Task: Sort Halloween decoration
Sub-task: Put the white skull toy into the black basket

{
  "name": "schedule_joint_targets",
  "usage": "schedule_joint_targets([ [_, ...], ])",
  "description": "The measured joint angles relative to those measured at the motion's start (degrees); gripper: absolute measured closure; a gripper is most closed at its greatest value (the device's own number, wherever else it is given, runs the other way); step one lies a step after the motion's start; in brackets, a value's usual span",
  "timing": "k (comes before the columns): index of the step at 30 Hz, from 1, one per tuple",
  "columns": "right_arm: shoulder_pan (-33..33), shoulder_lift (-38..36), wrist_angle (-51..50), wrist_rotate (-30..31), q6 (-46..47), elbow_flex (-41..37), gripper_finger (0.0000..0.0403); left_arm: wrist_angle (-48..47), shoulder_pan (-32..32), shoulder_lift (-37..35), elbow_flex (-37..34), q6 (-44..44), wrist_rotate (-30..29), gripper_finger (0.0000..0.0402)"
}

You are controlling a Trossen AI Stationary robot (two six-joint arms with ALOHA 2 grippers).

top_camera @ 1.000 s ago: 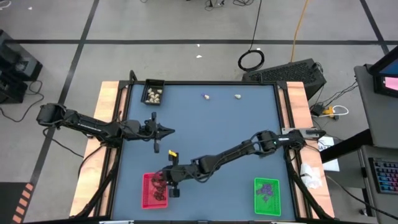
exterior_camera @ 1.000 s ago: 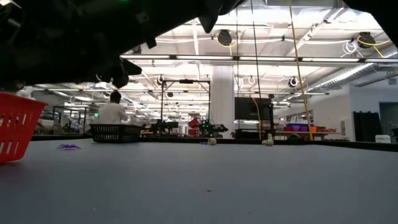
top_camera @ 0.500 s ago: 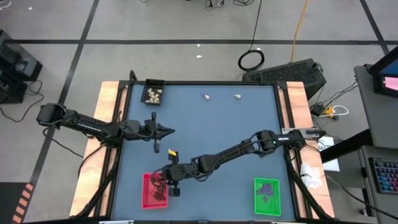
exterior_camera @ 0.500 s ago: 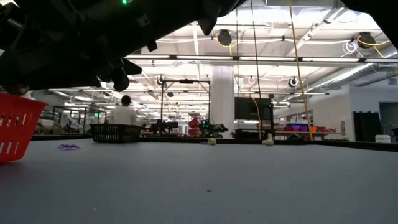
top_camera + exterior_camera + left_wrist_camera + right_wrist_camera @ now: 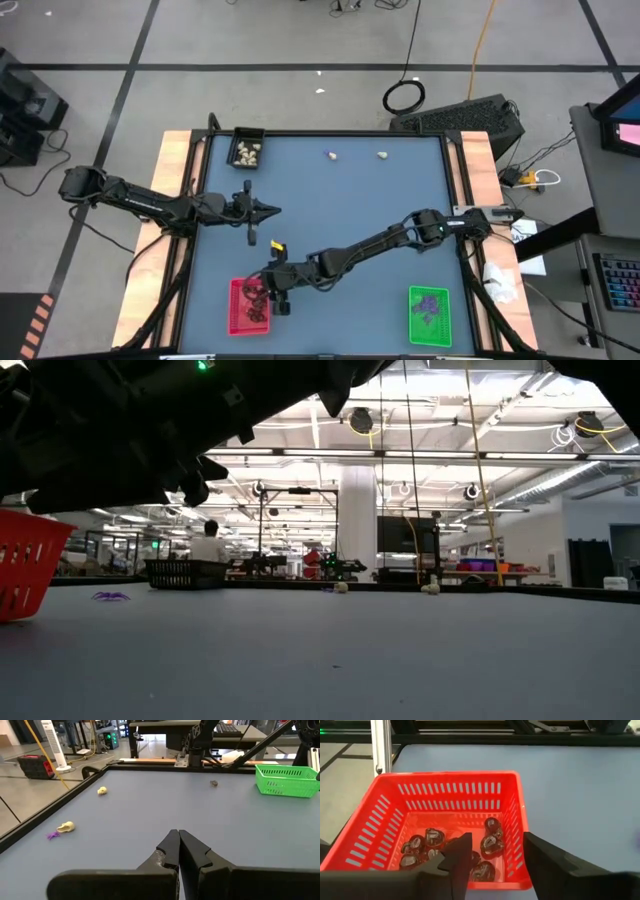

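Observation:
My right gripper (image 5: 495, 865) stands open just above the red tray (image 5: 512, 810), which holds several black lumps (image 5: 492, 842); nothing shows between its fingers. In the high view this gripper (image 5: 268, 292) is at the tray's right wall (image 5: 268, 305). My left gripper (image 5: 178, 845) is shut on nothing and hovers at the table's left side (image 5: 268, 210). Two cream lumps (image 5: 332, 155) (image 5: 382, 155) lie on the table near the far edge. A purple bit (image 5: 52, 835) lies beside one of them (image 5: 65, 826).
A black tray (image 5: 246, 150) with cream lumps stands at the far left. A green tray (image 5: 429, 312) with purple bits stands at the near right. A small greyish lump (image 5: 214, 783) lies toward the table's right side. A wide bare stretch of table lies at the middle and far right.
My right gripper has opened above the red tray without shifting its place. My left arm has kept still.

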Motion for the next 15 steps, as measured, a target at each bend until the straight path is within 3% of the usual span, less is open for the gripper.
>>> schedule_joint_targets([
  [7, 0.0, -3.3, -3.3, 0.0, -3.4, 0.0, 0.0272, -0.1, 0.0, 0.0, 0.0, 0.0, 0.0, 0.0400],
  [11, 0.0, -5.0, -6.2, 0.9, -7.6, 0.0, 0.0322, -0.1, 0.0, 0.0, 0.0, 0.0, 0.0, 0.0400],
  [15, -0.1, -6.7, -8.1, 5.9, -10.8, -0.3, 0.0384, 0.1, 0.0, 0.0, 0.0, -0.1, 0.0, 0.0400],
])
